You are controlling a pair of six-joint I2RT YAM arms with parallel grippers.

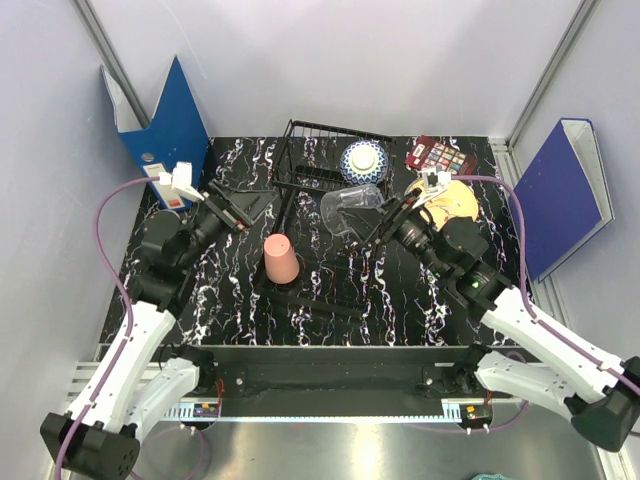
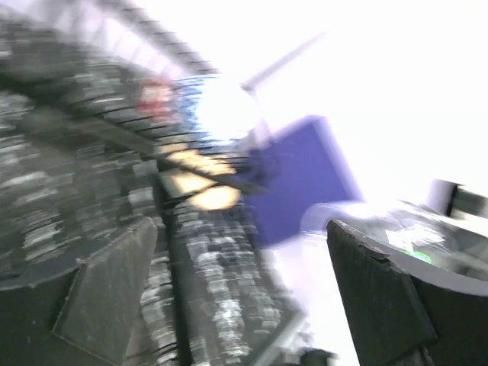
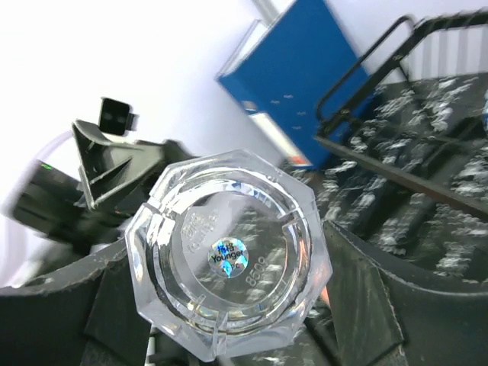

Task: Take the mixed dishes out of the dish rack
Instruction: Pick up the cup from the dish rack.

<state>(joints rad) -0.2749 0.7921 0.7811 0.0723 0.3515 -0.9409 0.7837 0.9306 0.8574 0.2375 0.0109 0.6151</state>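
Observation:
The black wire dish rack point(image 1: 300, 132) stands mid-table, its raised part at the back. A blue-and-white bowl point(image 1: 363, 160) sits in the raised part. My right gripper point(image 1: 385, 215) is shut on the clear glass cup point(image 1: 350, 208) and holds it tilted above the rack; in the right wrist view the cup's octagonal base point(image 3: 229, 252) fills the gap between my fingers point(image 3: 358, 297). A salmon-pink cup point(image 1: 281, 258) stands upside down at the rack's left side. My left gripper point(image 1: 245, 205) is open and empty beside the rack; its wrist view is blurred. The white plate and lavender cup are out of view.
A cream orange-patterned plate point(image 1: 460, 198) lies partly under my right arm. A dark red palette point(image 1: 440, 155) lies at the back right. Blue binders lean at the back left point(image 1: 170, 115) and at the right point(image 1: 560, 195). Grey walls close in the black marbled table point(image 1: 230, 300).

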